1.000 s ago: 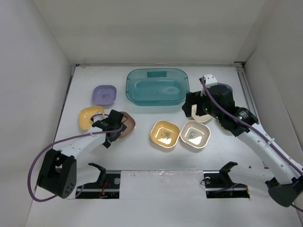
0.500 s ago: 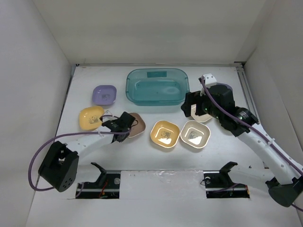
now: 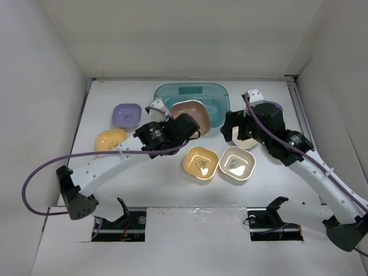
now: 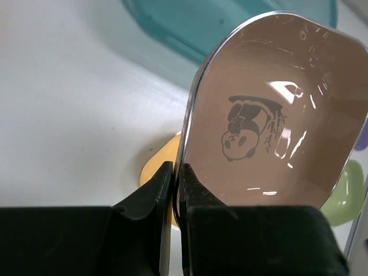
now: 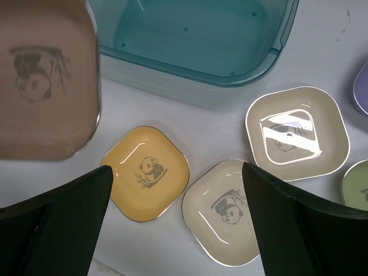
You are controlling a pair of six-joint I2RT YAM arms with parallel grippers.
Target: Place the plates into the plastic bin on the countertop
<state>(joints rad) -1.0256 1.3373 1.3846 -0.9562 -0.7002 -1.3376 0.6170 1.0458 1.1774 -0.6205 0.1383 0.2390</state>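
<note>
The carrying step is in hand: the left gripper (image 4: 176,172), its jaws pinched almost together on the rim of the pink plate (image 4: 276,115), holds it tilted over the near wall of the plastic bin (image 3: 215,98). The next move calls for reaching further over the bin's hollow, then releasing. The right gripper (image 3: 232,131) hangs spread wide and empty just right of the bin. The plate is glossy, shallow and rounded-square, with a panda print (image 4: 247,126). The bin is translucent teal and low-walled.
</note>
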